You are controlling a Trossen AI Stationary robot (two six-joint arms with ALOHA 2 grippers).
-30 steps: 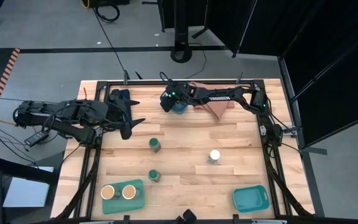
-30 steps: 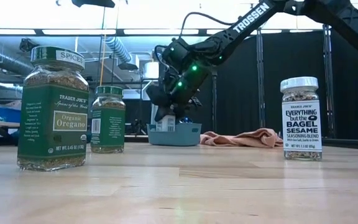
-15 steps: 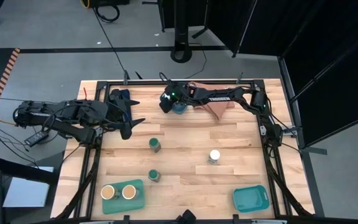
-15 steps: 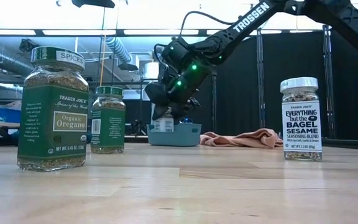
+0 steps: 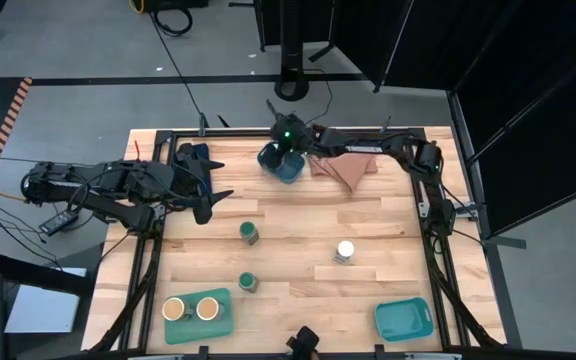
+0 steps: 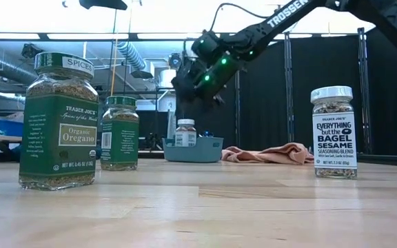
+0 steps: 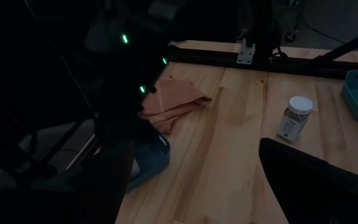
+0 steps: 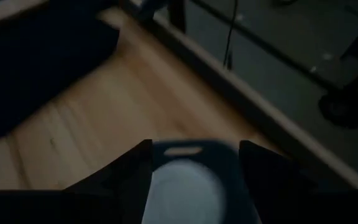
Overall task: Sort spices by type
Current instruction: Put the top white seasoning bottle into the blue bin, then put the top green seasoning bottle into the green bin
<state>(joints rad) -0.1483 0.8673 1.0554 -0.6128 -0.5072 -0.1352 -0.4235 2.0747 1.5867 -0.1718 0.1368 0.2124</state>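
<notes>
A white-lidded jar (image 6: 185,132) stands upright in the teal tray (image 5: 286,170) at the far edge. My right gripper (image 6: 200,81) hangs open above it; in the right wrist view the jar's lid (image 8: 185,186) shows below between the spread fingers of the gripper (image 8: 194,149). Another white-lidded jar (image 5: 344,251) stands mid-table. Two green-lidded jars (image 5: 249,233) (image 5: 248,283) stand left of centre. Two tan-lidded jars (image 5: 175,309) (image 5: 207,309) sit in the near-left teal tray (image 5: 223,320). My left gripper (image 5: 218,180) waits open at the far left.
An orange cloth (image 5: 343,168) lies right of the far tray. A dark cloth (image 5: 193,155) lies by the left gripper. Another teal tray (image 5: 404,320), with nothing in it, sits at the near right. Bare wood lies between the jars and the far tray.
My right gripper set the white-lidded jar down in the far tray, let go of it, then rose and drew back toward the far edge. The jar now stands alone in the tray.
</notes>
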